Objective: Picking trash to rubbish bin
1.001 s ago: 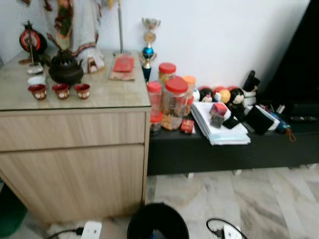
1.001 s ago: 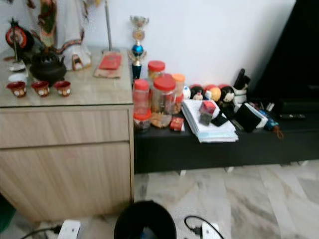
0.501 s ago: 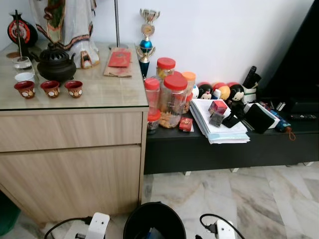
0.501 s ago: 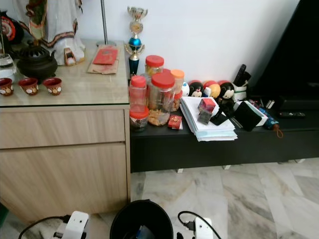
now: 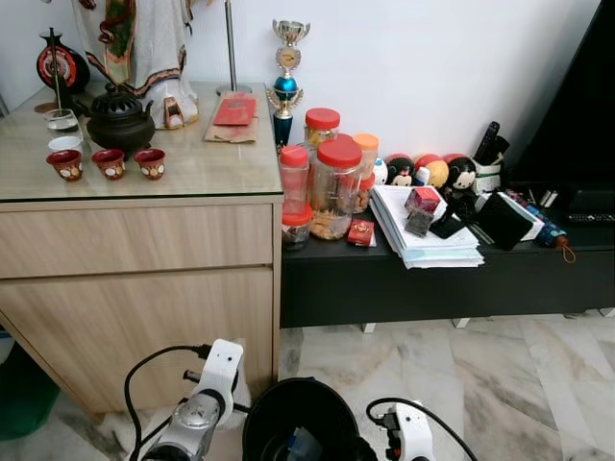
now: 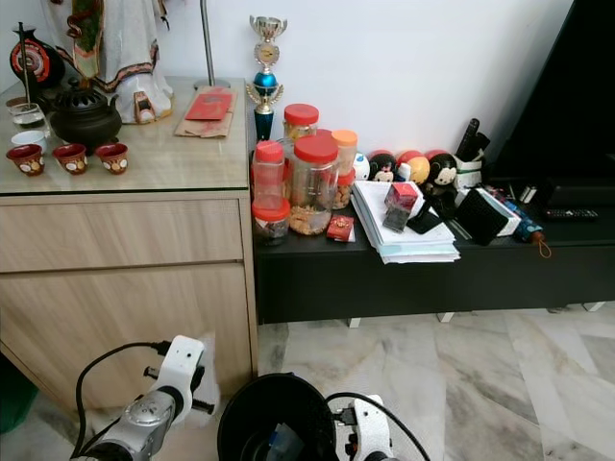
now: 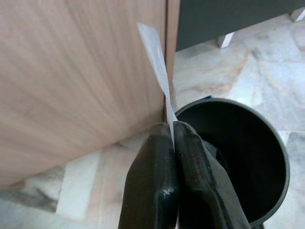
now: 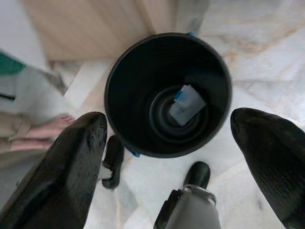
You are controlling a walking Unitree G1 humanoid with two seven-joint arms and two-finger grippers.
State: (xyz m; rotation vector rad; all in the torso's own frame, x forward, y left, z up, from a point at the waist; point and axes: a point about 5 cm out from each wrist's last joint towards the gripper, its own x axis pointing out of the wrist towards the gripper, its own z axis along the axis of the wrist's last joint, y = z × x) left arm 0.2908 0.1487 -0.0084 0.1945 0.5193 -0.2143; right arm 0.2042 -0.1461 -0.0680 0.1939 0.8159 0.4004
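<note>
Left gripper (image 7: 172, 138): black fingers pressed together on a thin white paper scrap (image 7: 155, 59), which sticks up and outward from the fingertips, edge-on to the wrist camera. The gripper sits just beside the rim of the black rubbish bin (image 7: 281, 157), with the wooden cabinet (image 7: 71, 71) close on its other side. Right gripper (image 8: 169, 143): fingers spread wide apart, nothing between them, poised beside the bin's near right rim and looking into it at a tilt. At the bin bottom lies a pale folded scrap with a blue edge (image 8: 187, 103). A person's bare foot (image 8: 45, 129) rests on the marble floor (image 8: 267, 62) near the bin, beyond the right gripper's finger. From the head views, the left arm (image 5: 197, 418) reaches in low before the cabinet, a black cable looping off its wrist; the right wrist (image 5: 411, 434) shows just to the right of the bin. Further out, red-lidded jars (image 5: 336, 182) and a paper stack (image 5: 423, 240) crowd a low black bench (image 5: 432, 283); small red cups (image 5: 108, 163) and a dark censer (image 5: 117, 120) stand on the cabinet top.
</note>
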